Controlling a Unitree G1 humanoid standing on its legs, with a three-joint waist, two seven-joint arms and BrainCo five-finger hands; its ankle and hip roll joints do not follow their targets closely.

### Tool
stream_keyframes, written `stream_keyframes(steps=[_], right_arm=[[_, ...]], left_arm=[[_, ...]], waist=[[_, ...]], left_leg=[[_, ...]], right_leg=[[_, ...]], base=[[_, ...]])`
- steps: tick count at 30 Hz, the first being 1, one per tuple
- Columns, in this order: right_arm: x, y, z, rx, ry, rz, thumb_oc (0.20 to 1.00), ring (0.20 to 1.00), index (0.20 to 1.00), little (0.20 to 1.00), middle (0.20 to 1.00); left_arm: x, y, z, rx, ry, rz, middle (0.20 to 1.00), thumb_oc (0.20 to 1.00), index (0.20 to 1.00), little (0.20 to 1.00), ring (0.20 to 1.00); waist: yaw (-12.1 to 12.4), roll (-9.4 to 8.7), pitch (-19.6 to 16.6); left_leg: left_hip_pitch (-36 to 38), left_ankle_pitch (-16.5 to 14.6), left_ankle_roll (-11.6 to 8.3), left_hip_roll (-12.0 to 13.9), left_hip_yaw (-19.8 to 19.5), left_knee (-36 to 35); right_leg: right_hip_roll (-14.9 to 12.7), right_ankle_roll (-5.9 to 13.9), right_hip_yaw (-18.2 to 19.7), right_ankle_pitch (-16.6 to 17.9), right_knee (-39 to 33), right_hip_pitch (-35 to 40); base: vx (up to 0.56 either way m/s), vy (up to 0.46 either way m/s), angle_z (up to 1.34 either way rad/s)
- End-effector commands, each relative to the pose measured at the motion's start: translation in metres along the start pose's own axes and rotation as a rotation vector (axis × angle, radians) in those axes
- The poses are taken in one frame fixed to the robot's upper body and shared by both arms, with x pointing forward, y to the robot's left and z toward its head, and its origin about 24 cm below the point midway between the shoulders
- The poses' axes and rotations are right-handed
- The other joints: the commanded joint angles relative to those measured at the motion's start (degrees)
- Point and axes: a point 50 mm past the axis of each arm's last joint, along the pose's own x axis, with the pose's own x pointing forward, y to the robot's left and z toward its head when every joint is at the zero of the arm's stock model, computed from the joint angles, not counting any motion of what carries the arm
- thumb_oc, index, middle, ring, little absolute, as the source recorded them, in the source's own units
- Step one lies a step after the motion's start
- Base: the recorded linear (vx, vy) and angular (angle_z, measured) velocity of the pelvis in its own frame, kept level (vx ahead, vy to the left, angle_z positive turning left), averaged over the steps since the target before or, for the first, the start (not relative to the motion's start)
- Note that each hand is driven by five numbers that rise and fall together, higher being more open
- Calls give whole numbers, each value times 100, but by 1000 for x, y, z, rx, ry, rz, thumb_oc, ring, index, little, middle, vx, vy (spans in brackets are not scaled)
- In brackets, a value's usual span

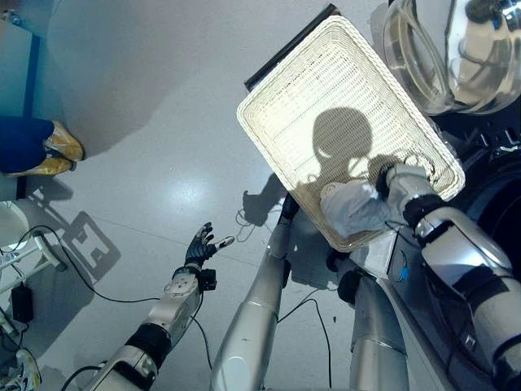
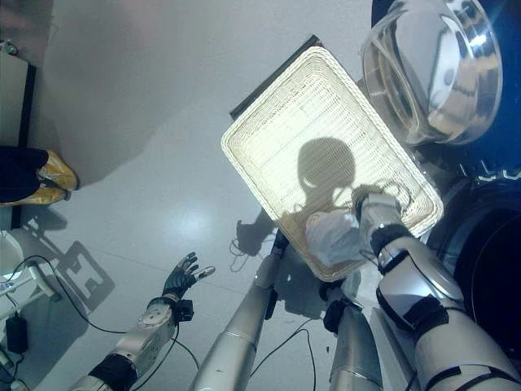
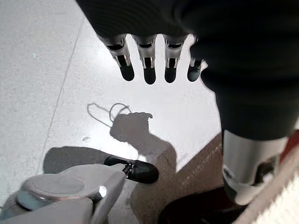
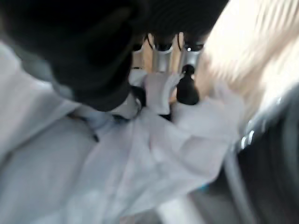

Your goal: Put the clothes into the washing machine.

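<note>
A crumpled white garment (image 1: 352,209) lies in the near corner of a white wicker basket (image 1: 326,90) that stands raised off the floor. My right hand (image 1: 400,182) reaches into that corner from the right. In the right wrist view its fingers (image 4: 187,88) are curled into the white cloth (image 4: 154,177). The washing machine's round glass door (image 2: 431,69) stands open just behind the basket, and the dark drum opening (image 2: 488,261) is at the far right. My left hand (image 1: 200,244) hangs over bare floor to the left, its fingers (image 3: 149,70) straight and holding nothing.
A person in blue trousers and yellow shoes (image 1: 59,151) stands at the left edge. A black flat base (image 1: 281,53) shows under the basket's far side. White furniture legs and cables (image 1: 24,261) sit at the lower left.
</note>
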Motion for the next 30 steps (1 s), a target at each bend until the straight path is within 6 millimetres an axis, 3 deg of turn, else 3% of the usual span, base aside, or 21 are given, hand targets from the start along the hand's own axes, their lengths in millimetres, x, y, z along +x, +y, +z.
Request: stream_keyframes(steps=[1, 8, 13, 14, 15, 16, 24, 30], right_arm=[[2, 8, -17, 88, -35, 59, 200, 200, 200, 200, 200], [-15, -12, 1, 65, -133, 27, 200, 200, 200, 200, 200], [-20, -13, 7, 34, -140, 42, 200, 200, 200, 200, 200], [-20, -12, 7, 41, -138, 52, 291, 291, 291, 291, 291], [-20, -11, 7, 59, -140, 44, 736, 736, 736, 736, 736], [-19, -10, 7, 71, -143, 38, 1000, 1000, 1000, 1000, 1000], [-17, -6, 17, 145, -197, 2, 1000, 1000, 1000, 1000, 1000], [-21, -4, 37, 165, -301, -47, 1000, 1000, 1000, 1000, 1000]], left_arm=[[6, 12, 11, 41, -28, 50, 1000, 1000, 1000, 1000, 1000], [-1, 28, 6, 38, -27, 97, 1000, 1000, 1000, 1000, 1000], [-2, 32, 4, 22, -28, 111, 1000, 1000, 1000, 1000, 1000], [-2, 32, 3, 17, -28, 111, 1000, 1000, 1000, 1000, 1000], [-2, 31, 3, 16, -28, 110, 1000, 1000, 1000, 1000, 1000], [-1, 31, 4, 14, -29, 109, 1000, 1000, 1000, 1000, 1000], [1, 24, 5, -2, -33, 98, 1000, 1000, 1000, 1000, 1000], [3, 19, 8, 1, -41, 93, 1000, 1000, 1000, 1000, 1000]], waist=[[-114, -128, 238], [-239, -359, 238], [-280, -378, 238], [-286, -369, 238], [-290, -362, 238], [-289, -352, 238], [-294, -283, 238], [-301, -290, 238]], left_leg=[[211, -509, 342, -325, 618, 131], [296, -508, 332, -269, 692, 48], [298, -494, 331, -260, 723, 17], [290, -491, 330, -257, 728, 8], [277, -493, 329, -256, 731, 13], [270, -492, 331, -264, 730, 16], [162, -496, 328, -310, 722, 54], [79, -492, 324, -337, 713, 55]], right_leg=[[285, 511, -46, 1434, -1635, 289], [388, 520, -14, 1549, -1801, 365], [429, 503, 38, 1540, -1814, 354], [428, 500, 46, 1531, -1814, 341], [424, 499, 48, 1526, -1806, 324], [428, 491, 56, 1519, -1813, 325], [408, 481, 87, 1505, -1835, 247], [380, 501, 69, 1540, -1891, 190]], base=[[-6, -36, -20], [-14, -8, -19], [-21, 37, -16], [-15, 36, -9], [-14, 33, -9], [-9, 22, -7], [-7, 15, -2], [0, 0, 0]])
